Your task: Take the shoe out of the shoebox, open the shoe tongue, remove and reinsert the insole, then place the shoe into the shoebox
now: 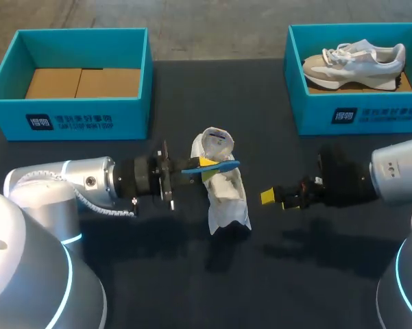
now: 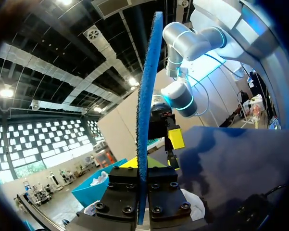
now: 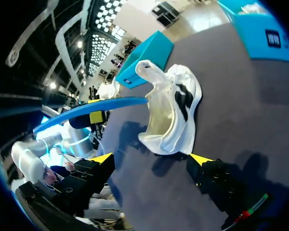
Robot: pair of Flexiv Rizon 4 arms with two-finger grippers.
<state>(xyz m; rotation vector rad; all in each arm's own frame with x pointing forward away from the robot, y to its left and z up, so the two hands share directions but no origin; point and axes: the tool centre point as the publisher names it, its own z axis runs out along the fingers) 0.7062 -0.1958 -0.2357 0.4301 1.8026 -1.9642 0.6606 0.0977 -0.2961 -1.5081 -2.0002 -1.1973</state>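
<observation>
Blue insole (image 1: 212, 166) was pinched in the left hand (image 1: 206, 163) over the white shoe (image 1: 227, 195), right hand (image 1: 269, 197) spread wide, clear of it: unbraced, that shoe could've skidded across the bench (image 1: 295, 274) under a push.

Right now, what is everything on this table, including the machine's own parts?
left shoebox: one, teal, far left, no shoe inside
right shoebox: one, teal, far right
boxed shoe: one, white and beige, inside the right shoebox
loose shoe: one, white, mid-table
insole: one, blue, in the left gripper, over the loose shoe
table: one, dark, under everything
left gripper: one, yellow-tipped, shut on the insole
right gripper: one, yellow-tipped, open, beside the loose shoe
</observation>
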